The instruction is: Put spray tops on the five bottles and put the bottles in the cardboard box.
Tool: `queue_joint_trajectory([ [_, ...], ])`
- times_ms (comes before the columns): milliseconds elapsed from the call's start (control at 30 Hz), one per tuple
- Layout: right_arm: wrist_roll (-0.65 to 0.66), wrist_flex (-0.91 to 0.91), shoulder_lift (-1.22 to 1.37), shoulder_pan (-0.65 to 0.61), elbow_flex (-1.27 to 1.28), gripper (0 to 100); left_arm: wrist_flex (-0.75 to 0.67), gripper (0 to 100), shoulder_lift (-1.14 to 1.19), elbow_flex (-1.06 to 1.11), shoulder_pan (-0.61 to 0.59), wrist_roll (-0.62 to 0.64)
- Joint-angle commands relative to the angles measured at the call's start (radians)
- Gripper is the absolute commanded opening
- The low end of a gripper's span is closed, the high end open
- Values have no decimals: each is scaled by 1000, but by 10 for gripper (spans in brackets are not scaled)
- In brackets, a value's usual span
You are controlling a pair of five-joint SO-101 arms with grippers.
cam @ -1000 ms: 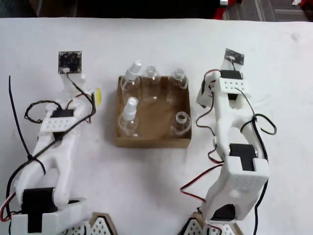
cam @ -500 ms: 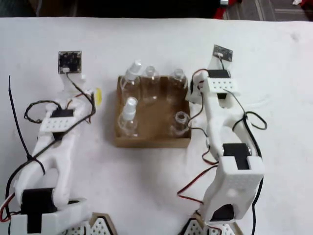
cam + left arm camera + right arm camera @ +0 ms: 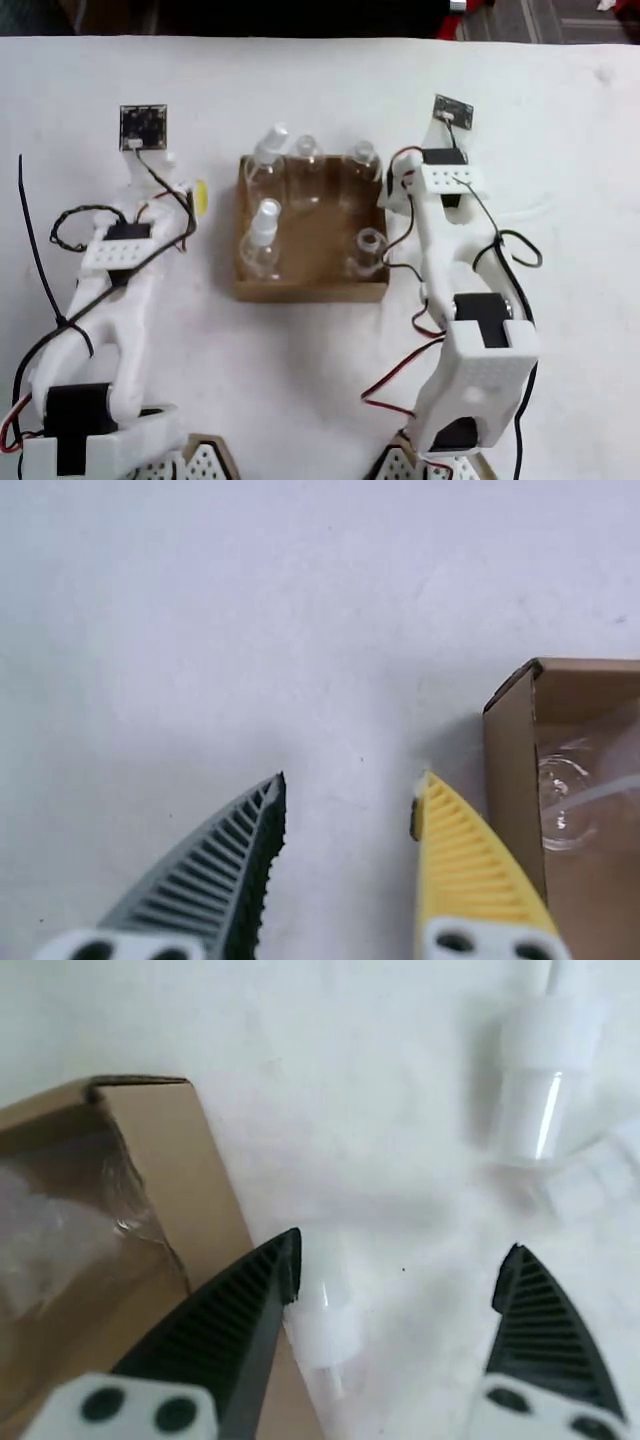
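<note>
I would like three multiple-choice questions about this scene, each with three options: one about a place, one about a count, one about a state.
1. Where do the five bottles stand?
A. on the table between the arms' bases
B. in the cardboard box
C. in a gripper

2. How many bottles wear a spray top?
A. none
B. five
C. two

3. How is the right gripper?
A. open
B. shut on a bottle
C. shut on a spray top

Answers:
1 B: all five stand inside the box walls.
2 C: two bottles in the high view's left column carry white tops; three necks are bare.
3 A: a wide gap shows between its fingers.
</note>
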Motion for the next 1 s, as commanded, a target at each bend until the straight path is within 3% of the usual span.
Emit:
queue_joint_trajectory([
  [0, 21, -12, -8, -53, 5, 287, -29, 195, -48, -2, 7, -11],
  [300, 23, -8, -8, 4, 15, 287, -28, 195, -48, -2, 7, -11],
  [500, 25, -48, -8, -62, 80, 287, -28, 195, -48, -2, 7, -11],
  [967, 92, -42, -30, -61, 95, 287, -25, 195, -50, -2, 7, -11],
])
